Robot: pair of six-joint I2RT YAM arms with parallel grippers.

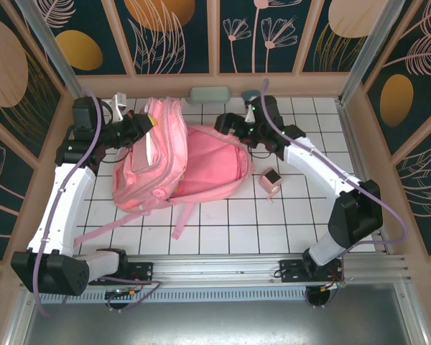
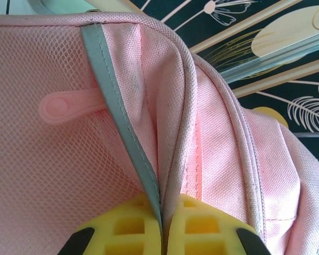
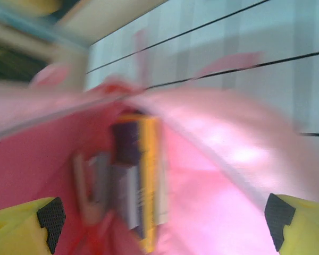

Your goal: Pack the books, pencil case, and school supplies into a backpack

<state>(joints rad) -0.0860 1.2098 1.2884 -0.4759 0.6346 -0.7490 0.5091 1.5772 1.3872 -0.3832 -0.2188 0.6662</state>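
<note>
While the left hand (image 2: 162, 231) pinches the backpack (image 1: 201, 169) rim, right hand (image 3: 165, 220) spread wide, books (image 3: 143, 175) standing inside.

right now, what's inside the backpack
Through the backpack opening, books show edge-on: a yellow one and a dark one, blurred. Slim grey and pinkish items show beside them, blurred too.
</note>
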